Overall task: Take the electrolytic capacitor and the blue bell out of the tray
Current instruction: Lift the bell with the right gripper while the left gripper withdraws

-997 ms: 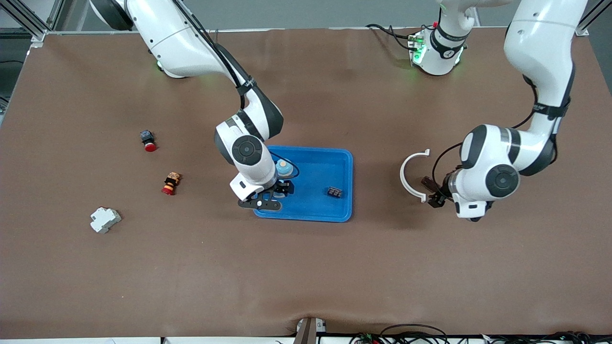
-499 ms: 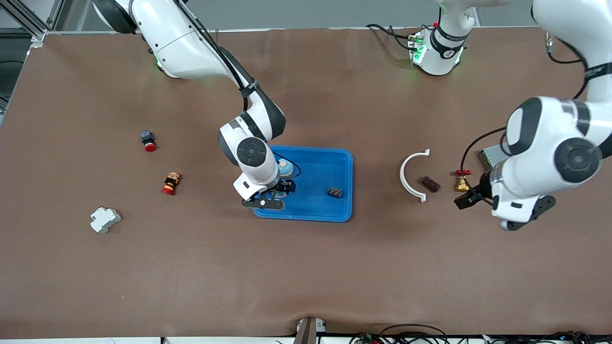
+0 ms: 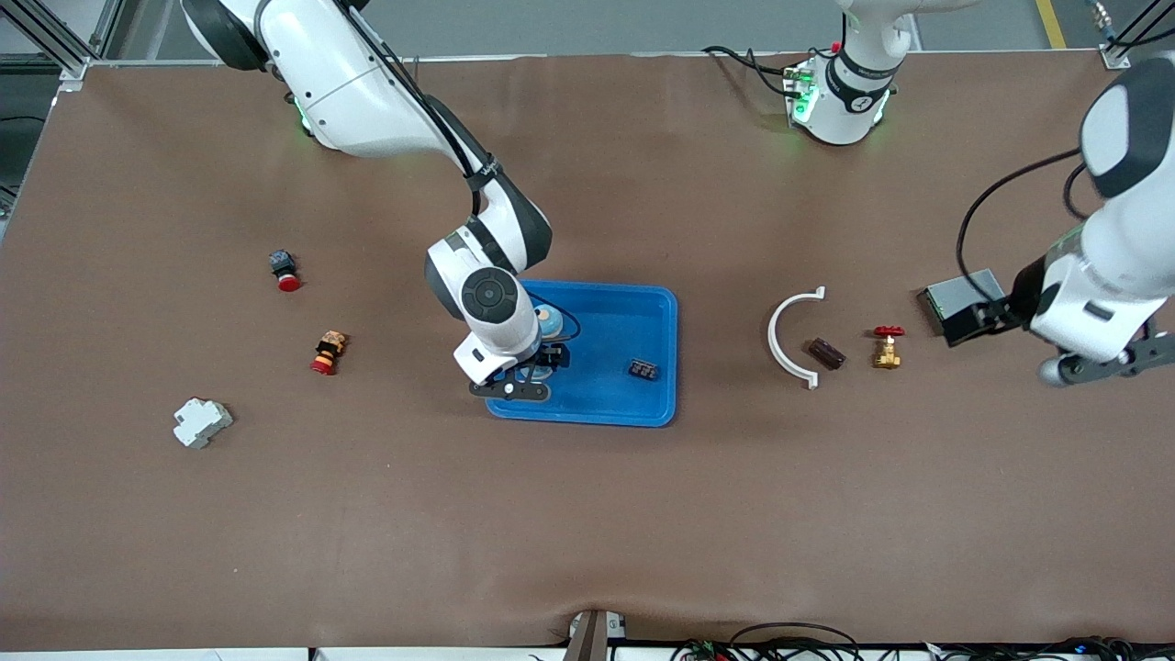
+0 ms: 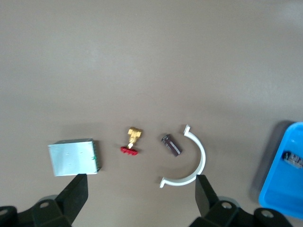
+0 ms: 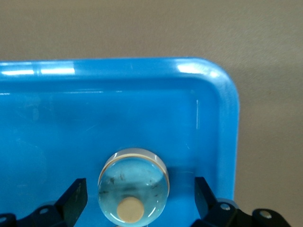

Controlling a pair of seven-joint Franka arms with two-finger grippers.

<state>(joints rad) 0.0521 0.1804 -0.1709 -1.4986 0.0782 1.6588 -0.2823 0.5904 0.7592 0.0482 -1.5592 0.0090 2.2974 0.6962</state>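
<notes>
The bell (image 3: pixel 547 320), a pale blue dome with a tan button, stands in the blue tray (image 3: pixel 633 408), in the corner toward the right arm's end. My right gripper (image 3: pixel 532 372) hangs open over it, one finger on each side of the bell (image 5: pixel 134 187) and neither touching it. The capacitor (image 3: pixel 824 352), a small dark brown piece, lies on the table beside a white curved clip (image 3: pixel 788 338). My left gripper (image 3: pixel 1106 365) is open and empty, up in the air over the left arm's end of the table. Its wrist view shows the capacitor (image 4: pixel 171 145) well below.
A small black block (image 3: pixel 643 370) lies in the tray. A brass valve with a red handle (image 3: pixel 887 347) and a grey metal box (image 3: pixel 955 296) lie near the capacitor. Toward the right arm's end are two red-capped buttons (image 3: pixel 285 271) (image 3: pixel 328 352) and a white breaker (image 3: pixel 201 422).
My left arm has swung up and away from the capacitor toward its own end of the table, uncovering the valve and the box. The right gripper has shifted only slightly over the bell.
</notes>
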